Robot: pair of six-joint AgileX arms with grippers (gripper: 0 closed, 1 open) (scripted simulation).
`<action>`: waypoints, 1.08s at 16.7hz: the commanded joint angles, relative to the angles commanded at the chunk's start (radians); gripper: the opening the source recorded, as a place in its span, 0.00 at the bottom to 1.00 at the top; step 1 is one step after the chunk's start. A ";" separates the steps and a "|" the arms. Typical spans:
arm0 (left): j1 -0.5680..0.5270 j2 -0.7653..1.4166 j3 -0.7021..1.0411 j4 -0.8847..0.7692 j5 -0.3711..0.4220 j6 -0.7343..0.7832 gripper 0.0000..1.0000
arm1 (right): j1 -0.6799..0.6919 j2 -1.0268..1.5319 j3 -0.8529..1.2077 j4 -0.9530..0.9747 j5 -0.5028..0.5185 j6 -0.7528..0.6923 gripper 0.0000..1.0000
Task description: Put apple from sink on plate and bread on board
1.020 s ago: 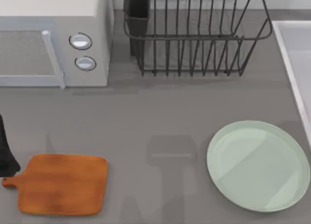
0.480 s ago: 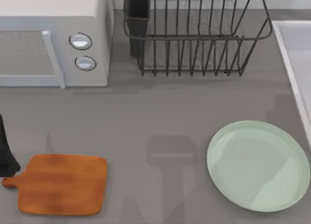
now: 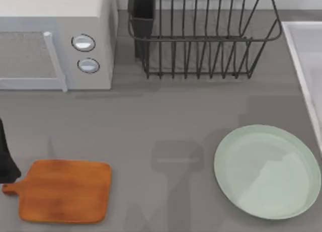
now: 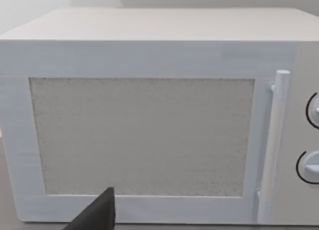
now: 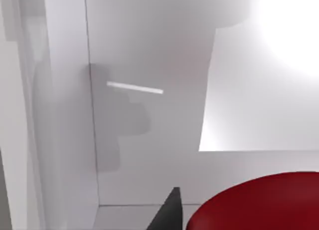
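Fingers (image 5: pixel 168 212) of right gripper found inside the sink (image 5: pixel 149 150) at 2 o'clock on the table (image 3: pixel 151 116), one dark tip just beside the apple (image 5: pixel 259 205); open or closed cannot be told. Judged light, rigid, glossy and prone to roll or slip: best pinched squarely across its widest girth with moderate pressure. Plate (image 3: pixel 266 171) noted at 4 o'clock, board (image 3: pixel 65 191) at 8 o'clock, left arm (image 3: pixel 4 161) parked at 9 o'clock.

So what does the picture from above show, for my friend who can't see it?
A grey table seen from above: an empty mint-green plate at the right and an empty wooden board at the left. Behind them stand a white microwave and a black wire dish rack, with the sink rim at the right edge.
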 joint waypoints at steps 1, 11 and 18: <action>0.000 0.000 0.000 0.000 0.000 0.000 1.00 | 0.030 -0.016 0.003 -0.014 0.001 0.030 0.00; 0.000 0.000 0.000 0.000 0.000 0.000 1.00 | 0.435 -0.174 -0.020 -0.207 0.007 0.428 0.00; 0.000 0.000 0.000 0.000 0.000 0.000 1.00 | 0.638 -0.238 -0.042 -0.305 0.008 0.627 0.00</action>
